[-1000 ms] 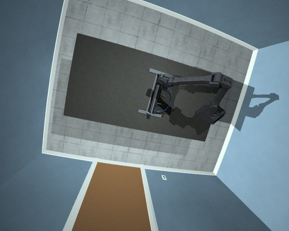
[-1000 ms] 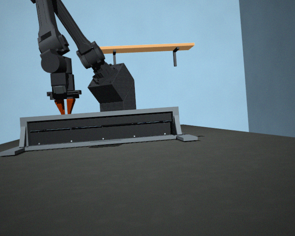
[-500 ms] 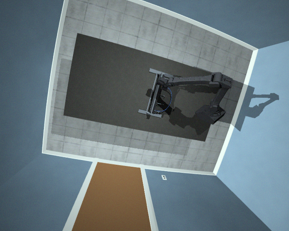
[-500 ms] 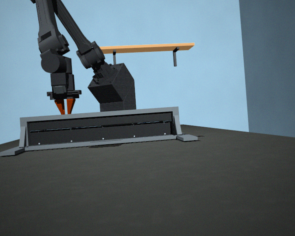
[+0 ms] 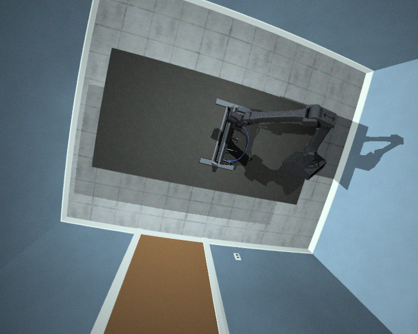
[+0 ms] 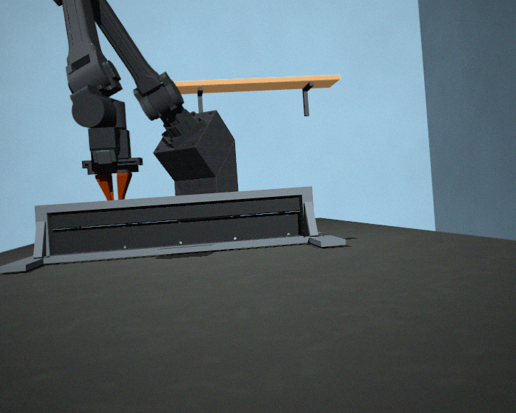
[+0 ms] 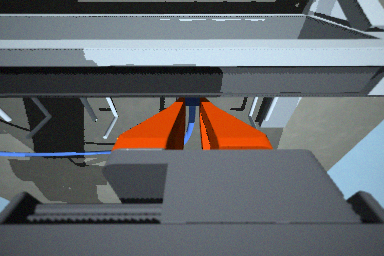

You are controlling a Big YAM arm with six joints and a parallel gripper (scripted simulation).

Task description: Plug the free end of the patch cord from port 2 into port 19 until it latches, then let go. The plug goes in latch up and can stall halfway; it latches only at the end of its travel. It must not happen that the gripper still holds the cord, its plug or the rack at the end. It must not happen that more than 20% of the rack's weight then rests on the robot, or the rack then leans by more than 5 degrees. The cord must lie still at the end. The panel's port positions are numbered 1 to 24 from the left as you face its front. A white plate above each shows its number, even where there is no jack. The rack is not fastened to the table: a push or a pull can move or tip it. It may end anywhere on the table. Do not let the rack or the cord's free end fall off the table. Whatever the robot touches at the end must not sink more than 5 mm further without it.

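The rack (image 5: 208,161) (image 6: 189,197) (image 7: 200,56) stands upright on the dark table (image 5: 145,107) (image 6: 258,330). My gripper (image 6: 115,198) (image 7: 192,101) is at the panel's front, near one end of the rack, fingers pointing down in the exterior view. It is shut on the dark blue plug (image 7: 192,101), which shows between the fingertips in the wrist view. The plug's nose is hidden under the panel's edge, so its depth in a port cannot be seen. The blue cord (image 5: 248,141) (image 7: 55,154) bows out in front of the panel towards its other end. Port numbers and latch are not visible.
Thin bent metal hooks (image 7: 114,118) stick out from the panel's front on both sides of the fingers. The arm's base (image 5: 302,165) (image 6: 203,155) stands on the panel's front side. A wooden shelf (image 6: 258,84) hangs on the wall behind. The table's long edge runs near the gripper's end of the rack.
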